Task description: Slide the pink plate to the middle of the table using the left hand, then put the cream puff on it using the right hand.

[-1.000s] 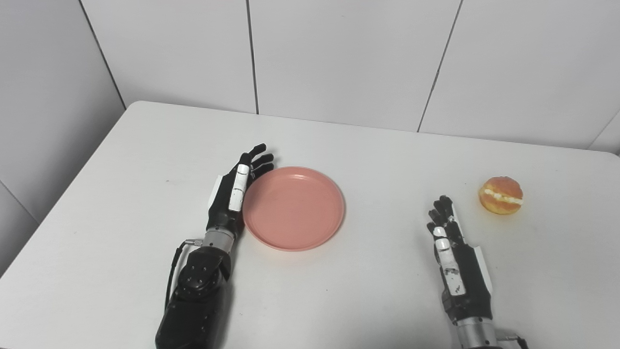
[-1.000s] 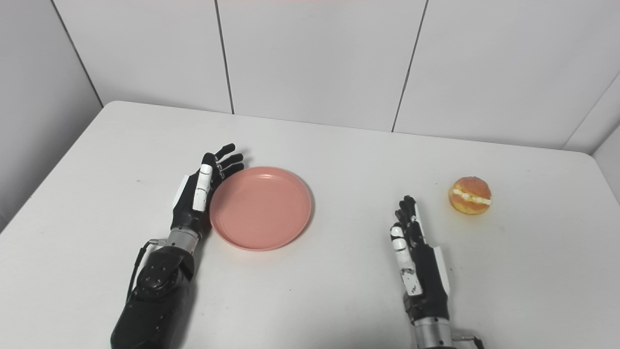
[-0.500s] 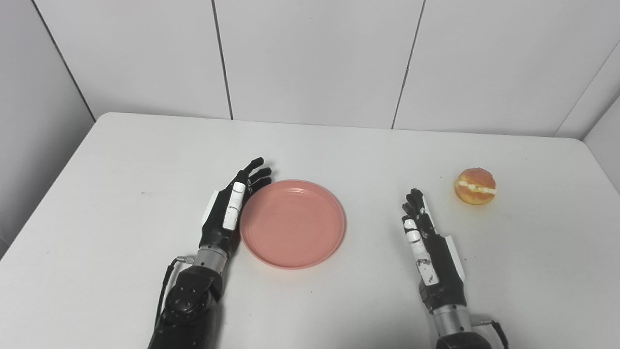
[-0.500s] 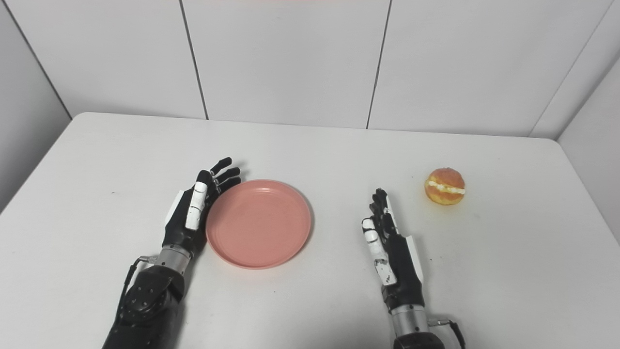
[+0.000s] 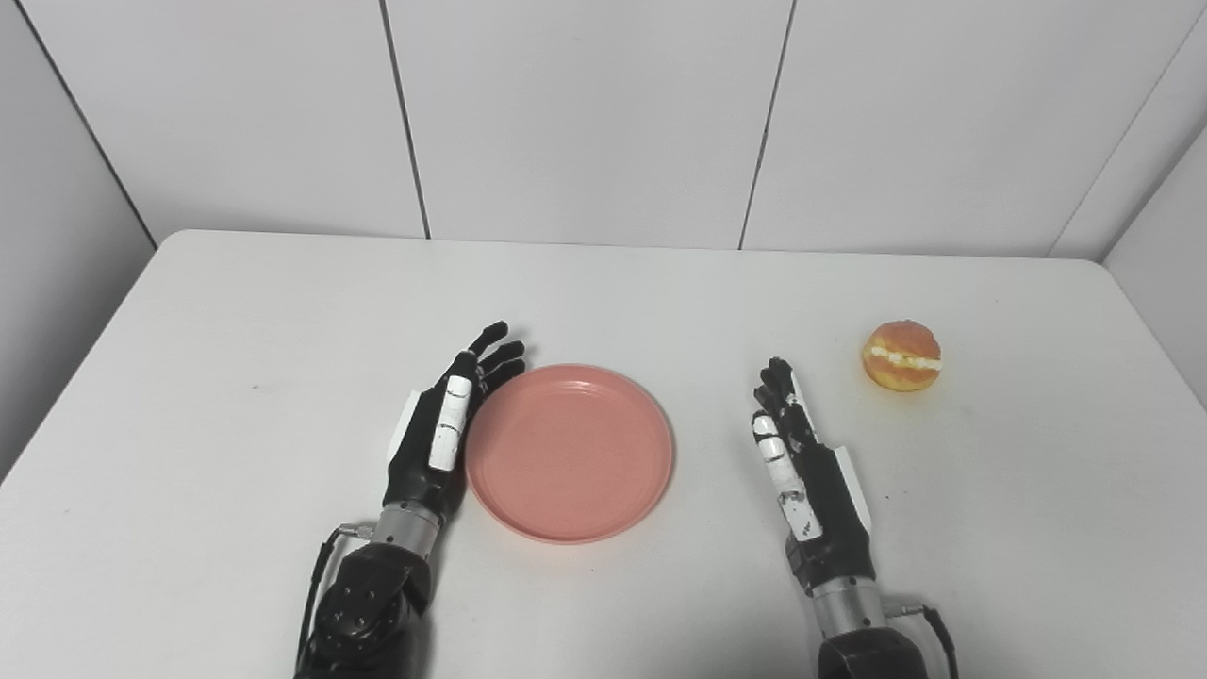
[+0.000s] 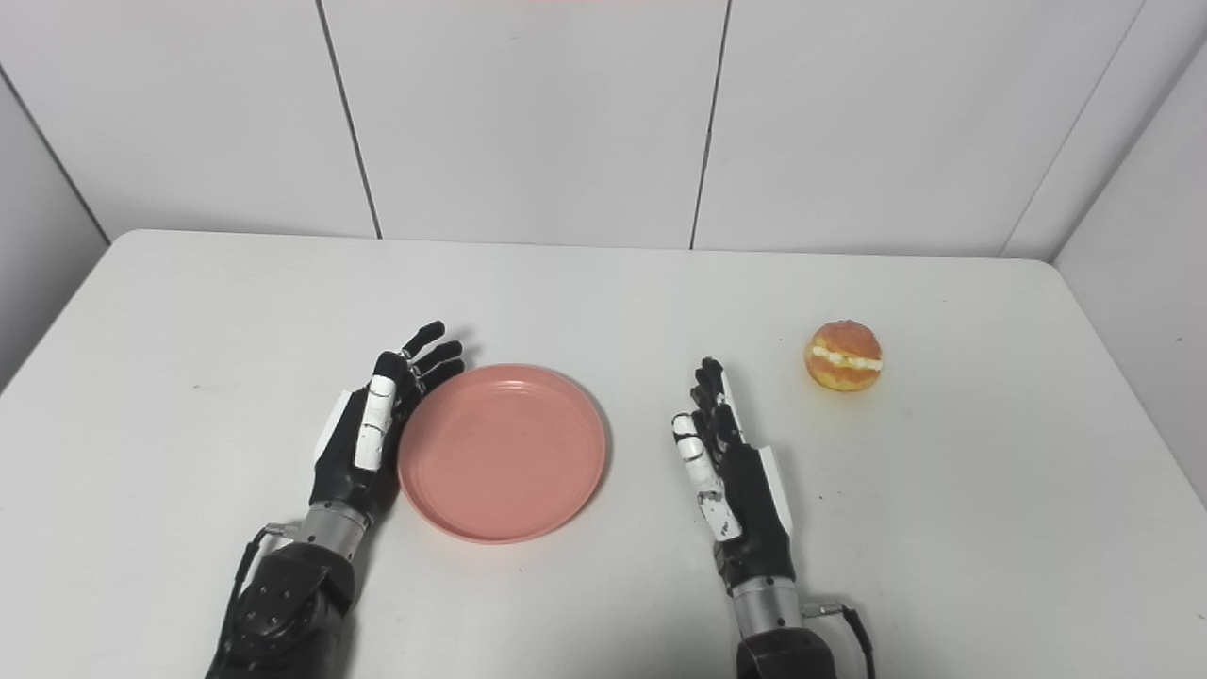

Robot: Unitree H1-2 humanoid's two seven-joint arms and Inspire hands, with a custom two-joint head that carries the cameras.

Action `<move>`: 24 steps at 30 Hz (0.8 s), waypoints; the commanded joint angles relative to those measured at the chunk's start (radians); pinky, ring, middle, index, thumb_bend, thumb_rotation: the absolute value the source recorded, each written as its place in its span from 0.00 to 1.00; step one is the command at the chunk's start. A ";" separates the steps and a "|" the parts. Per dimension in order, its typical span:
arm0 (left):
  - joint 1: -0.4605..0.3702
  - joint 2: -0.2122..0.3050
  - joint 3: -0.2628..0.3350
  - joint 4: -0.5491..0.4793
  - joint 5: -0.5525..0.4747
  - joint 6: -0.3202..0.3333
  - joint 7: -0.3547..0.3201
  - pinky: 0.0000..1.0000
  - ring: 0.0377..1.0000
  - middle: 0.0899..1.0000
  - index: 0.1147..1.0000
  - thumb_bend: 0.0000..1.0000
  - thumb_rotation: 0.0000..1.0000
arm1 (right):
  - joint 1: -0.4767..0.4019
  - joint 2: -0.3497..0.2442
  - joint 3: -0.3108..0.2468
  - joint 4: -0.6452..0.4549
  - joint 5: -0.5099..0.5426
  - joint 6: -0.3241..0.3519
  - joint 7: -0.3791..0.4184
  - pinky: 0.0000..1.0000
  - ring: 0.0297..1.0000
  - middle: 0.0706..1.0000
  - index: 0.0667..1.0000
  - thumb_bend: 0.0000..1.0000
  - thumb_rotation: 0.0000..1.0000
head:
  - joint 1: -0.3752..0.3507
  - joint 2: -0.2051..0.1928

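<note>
The pink plate (image 5: 570, 451) lies flat and empty near the middle of the white table (image 5: 236, 330). My left hand (image 5: 443, 429) is open, on edge, its palm against the plate's left rim. The cream puff (image 5: 901, 356), golden with a cream band, sits on the table at the right, far side. My right hand (image 5: 806, 467) is open and empty, on edge, to the right of the plate and to the near left of the puff, touching neither. The same layout shows in the right eye view, with the plate (image 6: 501, 451) and the puff (image 6: 844, 356).
Grey panelled walls (image 5: 585, 113) stand just behind the table's far edge and close in at the right corner. The table's right edge runs near the cream puff.
The camera has swung, shifting the whole picture. My left hand stays against the plate's rim. My right hand seems a little farther from the puff.
</note>
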 commanded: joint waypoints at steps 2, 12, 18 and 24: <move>0.059 -0.026 -0.032 0.010 -0.005 0.050 -0.032 0.87 0.83 0.83 0.83 0.68 1.00 | 0.004 0.010 0.008 0.014 -0.007 -0.010 -0.005 1.00 1.00 1.00 1.00 0.65 0.84 | 0.001 -0.001; 0.068 -0.030 -0.061 0.009 0.015 0.027 -0.029 0.88 0.83 0.84 0.85 0.64 1.00 | 0.004 0.001 0.008 0.022 -0.021 -0.020 -0.008 1.00 1.00 1.00 1.00 0.65 0.86 | -0.007 -0.008; 0.065 -0.033 -0.066 0.036 0.016 -0.013 -0.033 0.87 0.84 0.84 0.85 0.65 1.00 | -0.002 0.001 0.004 0.037 -0.015 -0.029 -0.008 1.00 1.00 1.00 1.00 0.66 0.86 | -0.009 -0.012; 0.057 -0.037 -0.066 0.068 0.032 -0.049 -0.025 0.90 0.85 0.84 0.85 0.67 1.00 | -0.007 -0.003 0.000 0.044 -0.006 -0.031 -0.004 1.00 1.00 1.00 1.00 0.65 0.85 | -0.005 -0.010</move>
